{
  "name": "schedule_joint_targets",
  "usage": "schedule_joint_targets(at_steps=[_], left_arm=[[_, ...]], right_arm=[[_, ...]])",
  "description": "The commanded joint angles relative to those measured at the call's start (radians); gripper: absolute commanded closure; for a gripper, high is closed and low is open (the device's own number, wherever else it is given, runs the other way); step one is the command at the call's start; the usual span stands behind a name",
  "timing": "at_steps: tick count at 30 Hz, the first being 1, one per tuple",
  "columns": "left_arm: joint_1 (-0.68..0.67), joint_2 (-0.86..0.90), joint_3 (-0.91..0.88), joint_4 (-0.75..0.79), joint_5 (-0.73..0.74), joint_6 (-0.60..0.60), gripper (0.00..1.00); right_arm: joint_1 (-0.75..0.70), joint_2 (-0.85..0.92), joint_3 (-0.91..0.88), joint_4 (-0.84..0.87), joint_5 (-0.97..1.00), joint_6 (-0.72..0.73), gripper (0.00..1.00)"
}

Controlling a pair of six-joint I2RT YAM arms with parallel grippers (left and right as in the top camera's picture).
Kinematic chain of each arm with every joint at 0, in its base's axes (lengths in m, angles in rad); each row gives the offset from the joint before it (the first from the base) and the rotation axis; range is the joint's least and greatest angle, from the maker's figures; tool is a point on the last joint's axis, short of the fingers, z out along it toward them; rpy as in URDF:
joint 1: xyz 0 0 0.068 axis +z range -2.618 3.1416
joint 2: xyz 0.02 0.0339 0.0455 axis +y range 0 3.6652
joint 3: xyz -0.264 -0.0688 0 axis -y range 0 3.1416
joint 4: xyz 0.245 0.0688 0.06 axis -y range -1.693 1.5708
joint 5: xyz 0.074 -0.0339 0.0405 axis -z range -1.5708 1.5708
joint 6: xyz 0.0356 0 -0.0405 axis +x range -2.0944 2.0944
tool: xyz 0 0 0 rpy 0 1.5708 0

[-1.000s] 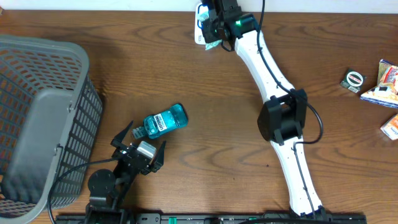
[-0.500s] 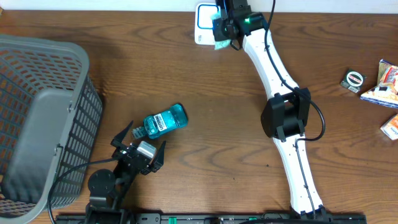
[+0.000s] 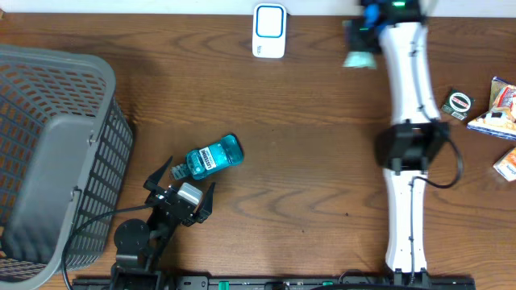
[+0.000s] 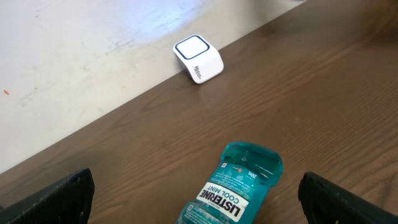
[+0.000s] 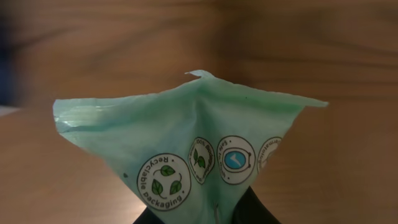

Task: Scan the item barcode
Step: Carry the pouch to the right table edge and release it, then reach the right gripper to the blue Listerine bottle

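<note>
1. Two arms work over a brown wooden tabletop (image 3: pixel 306 161). The right arm reaches straight out to the far edge, and the left arm sits folded at the near edge.
2. The right claw (image 3: pixel 364 31) is clamped shut on a green pouch (image 3: pixel 358 56). In its wrist view the dark fingers pinch the pouch at the lower middle, and the film fans out above them. The film carries a row of round printed marks, one with leaves and the word "packaging".
3. The pouch is held near the far edge of the tabletop, to the right of the white barcode scanner (image 3: pixel 268 31) and clearly apart from it. The overhead view is blurred at that spot, so no barcode can be made out.
4. The scanner stands at the far edge by the pale wall, with a blue-outlined square on its face.
5. The left claw (image 3: pixel 189 176) is spread wide, with nothing between its fingers. Just in front of it a teal Listerine Cool Mint bottle (image 3: pixel 211 157) lies on its side, with its base towards the scanner.
6. A grey mesh basket (image 3: pixel 48 153) fills the left side.
7. A few small packets (image 3: pixel 493 109) lie at the right edge, well apart from both claws.
</note>
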Motion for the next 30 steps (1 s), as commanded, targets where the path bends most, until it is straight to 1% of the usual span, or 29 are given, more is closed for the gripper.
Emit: schedule_joint_targets(at_steps=[1,6,13,14,15,16,17,18,21,24,26,30], left_arm=[[-0.004,-0.001,-0.026,-0.02,0.02,0.006,0.02],[-0.004,-0.001,-0.026,-0.02,0.02,0.006,0.02],[-0.004,-0.001,-0.026,-0.02,0.02,0.006,0.02],[-0.004,-0.001,-0.026,-0.02,0.02,0.006,0.02],[-0.004,-0.001,-0.026,-0.02,0.02,0.006,0.02],[-0.004,-0.001,-0.026,-0.02,0.02,0.006,0.02],[-0.004,-0.001,-0.026,-0.02,0.02,0.006,0.02],[-0.004,-0.001,-0.026,-0.02,0.02,0.006,0.02],[-0.004,-0.001,-0.026,-0.02,0.02,0.006,0.02],[-0.004,-0.001,-0.026,-0.02,0.02,0.006,0.02],[-0.004,-0.001,-0.026,-0.02,0.02,0.006,0.02],[-0.004,-0.001,-0.026,-0.02,0.02,0.006,0.02]], right_arm=[[-0.113,-0.02,-0.044,0.04,0.132,0.013,0.99],[-0.251,-0.02,-0.095,0.122,0.132,0.087,0.99],[-0.389,-0.02,-0.174,0.174,0.161,0.104,0.99],[-0.401,-0.02,-0.177,0.175,0.161,0.106,0.97],[-0.41,-0.02,-0.177,0.174,0.161,0.106,0.91],[-0.417,-0.022,-0.174,0.171,0.159,0.106,0.72],[-0.421,-0.026,-0.168,0.163,0.157,0.106,0.27],[-0.422,-0.032,-0.16,0.151,0.153,0.105,0.01],[-0.414,-0.066,-0.145,0.127,0.101,0.105,0.01],[-0.391,-0.134,-0.145,0.106,0.003,0.109,0.01],[-0.367,-0.181,-0.145,0.098,-0.062,0.145,0.01],[-0.296,-0.259,-0.145,0.061,-0.275,0.194,0.01]])
